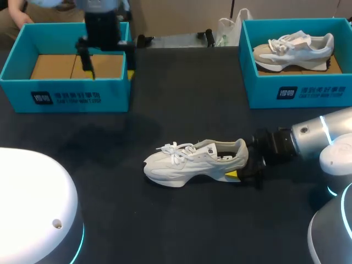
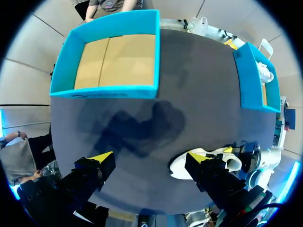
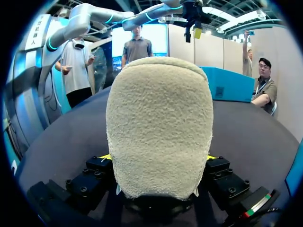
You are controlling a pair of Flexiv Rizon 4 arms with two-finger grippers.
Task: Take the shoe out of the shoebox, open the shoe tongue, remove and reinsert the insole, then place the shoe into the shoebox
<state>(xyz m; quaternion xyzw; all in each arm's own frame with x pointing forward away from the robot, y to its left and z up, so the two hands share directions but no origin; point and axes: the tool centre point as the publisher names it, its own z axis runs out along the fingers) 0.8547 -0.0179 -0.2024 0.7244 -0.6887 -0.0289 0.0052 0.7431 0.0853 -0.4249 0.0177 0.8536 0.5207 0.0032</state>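
Observation:
A cream sneaker [image 1: 192, 162] lies on its sole in the middle of the dark table, toe to the left and laces tied. My right gripper [image 1: 242, 171] comes in low from the right and is shut on the heel. In the right wrist view the fuzzy heel [image 3: 158, 123] fills the gap between the fingers of that gripper [image 3: 157, 158], and both yellow tips press its sides. My left gripper [image 1: 107, 63] hangs open high above the bare table in front of the empty left shoebox [image 1: 66, 93]. From the left wrist, that gripper [image 2: 150, 157] is wide apart and holds nothing, with the sneaker [image 2: 215, 153] far below it.
A second teal shoebox [image 1: 297, 91] at the back right holds another cream sneaker [image 1: 291, 49]. A white plastic bag [image 1: 228, 30] sits at the table's far edge. My arms' white bases [image 1: 33, 203] stand at the front corners.

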